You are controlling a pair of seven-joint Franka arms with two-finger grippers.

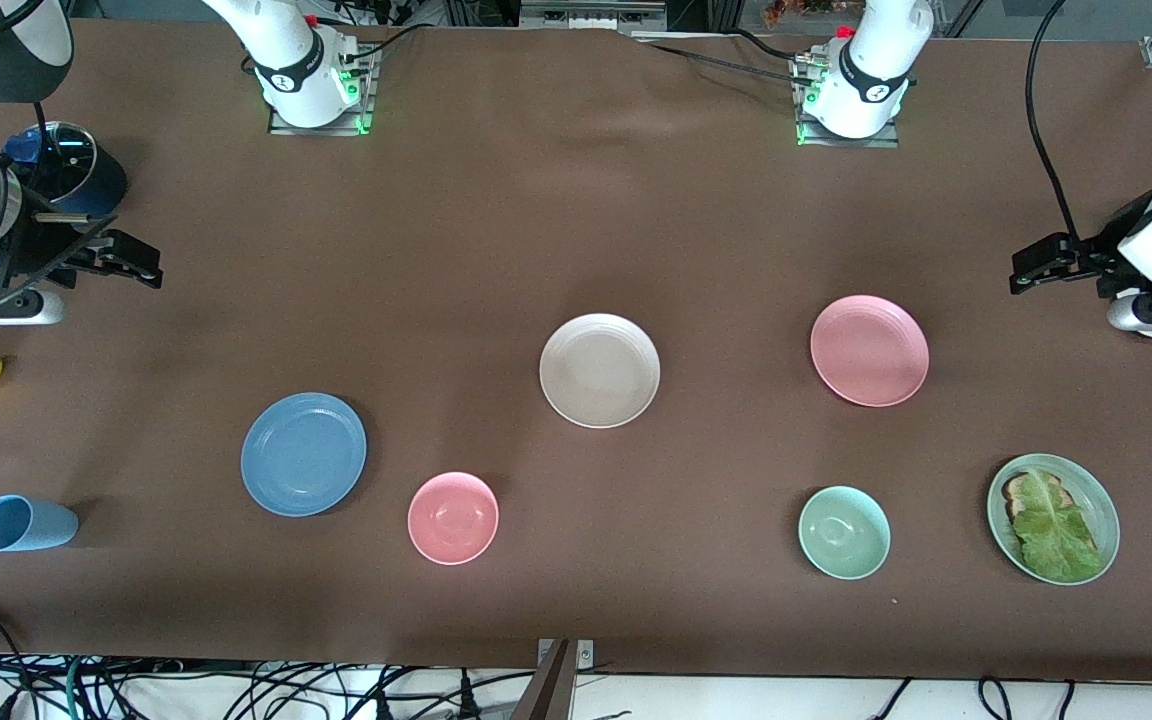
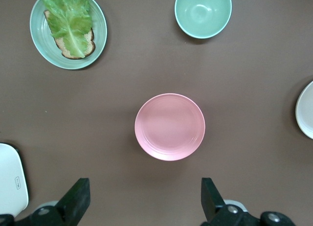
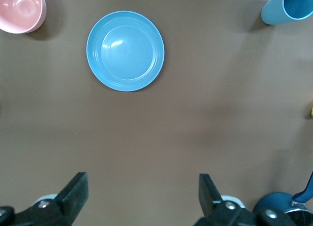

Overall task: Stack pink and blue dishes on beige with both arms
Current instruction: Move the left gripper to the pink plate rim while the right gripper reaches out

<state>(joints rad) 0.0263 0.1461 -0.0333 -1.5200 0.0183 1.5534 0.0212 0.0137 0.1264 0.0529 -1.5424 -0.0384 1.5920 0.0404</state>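
While the left arm moves and the right arm waits, with each tool spread wide and empty, left tool (image 1: pixel 1026 270) and right tool (image 1: pixel 141 265) hang over opposite bench ends; the beige plate (image 1: pixel 599 370) sits mid-bench between pink plate (image 1: pixel 869 350) and blue plate (image 1: pixel 303 453).

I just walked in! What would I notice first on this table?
Three wide shallow plates: the ridged beige plate mid-table, the matte pink plate toward the left arm's end, the matte blue plate toward the right arm's. The open left gripper and open right gripper hang at the table's ends.
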